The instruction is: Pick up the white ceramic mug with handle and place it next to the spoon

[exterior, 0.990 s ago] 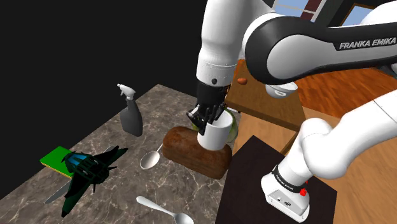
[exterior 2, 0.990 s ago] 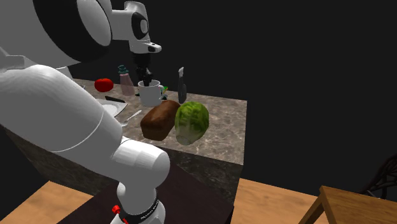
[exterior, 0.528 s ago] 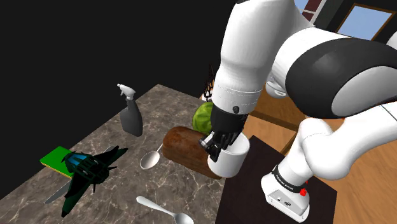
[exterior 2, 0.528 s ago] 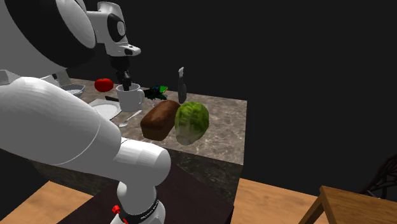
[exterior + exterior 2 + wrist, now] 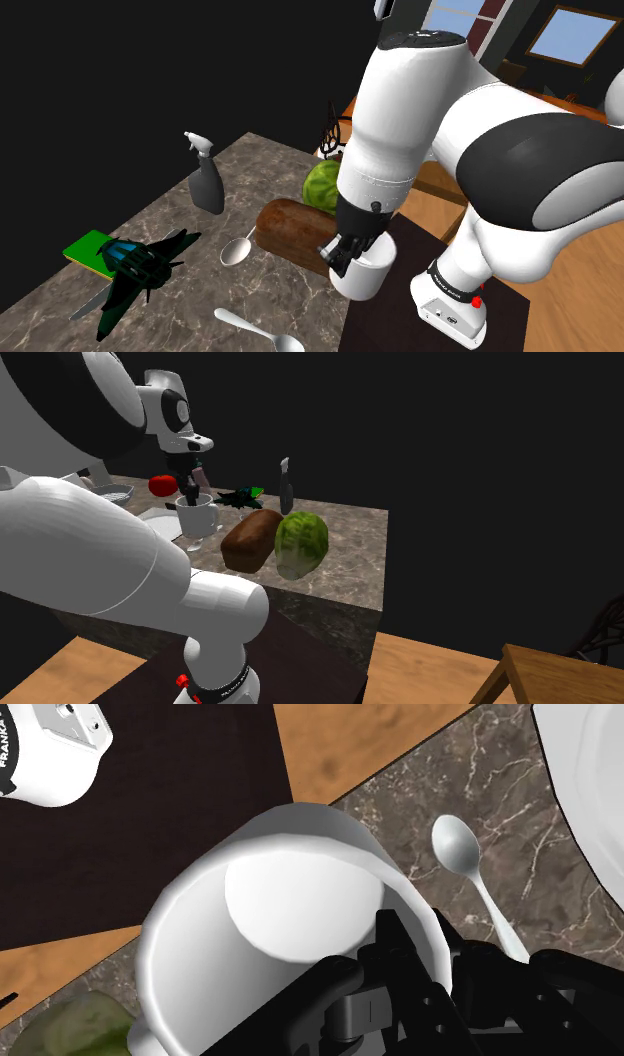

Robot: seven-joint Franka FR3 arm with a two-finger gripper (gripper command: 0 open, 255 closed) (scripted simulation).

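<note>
Gripper (image 5: 345, 256) is pinching the white mug (image 5: 362, 276) by its rim, low and right of centre in the shoulder view!

Nearest the camera, at the bottom edge, a spoon (image 5: 255, 328) lies on the marble counter (image 5: 200, 290), and a dark toy plane (image 5: 135, 268) sits lower left, partly over a green board (image 5: 84, 248). Just up and right of that spoon the mug hangs upright over the counter's edge, beside the dark stand (image 5: 378, 325). The wrist view shows one black finger (image 5: 395, 954) inside the cup and the other outside, clamped on the wall. Behind the mug comes the brown bread loaf (image 5: 290, 232), with a second spoon (image 5: 237, 250) at its left end. Farther back there's a green lettuce (image 5: 322, 186), and farthest, upper left, a grey spray bottle (image 5: 206, 180) stands upright.
</note>
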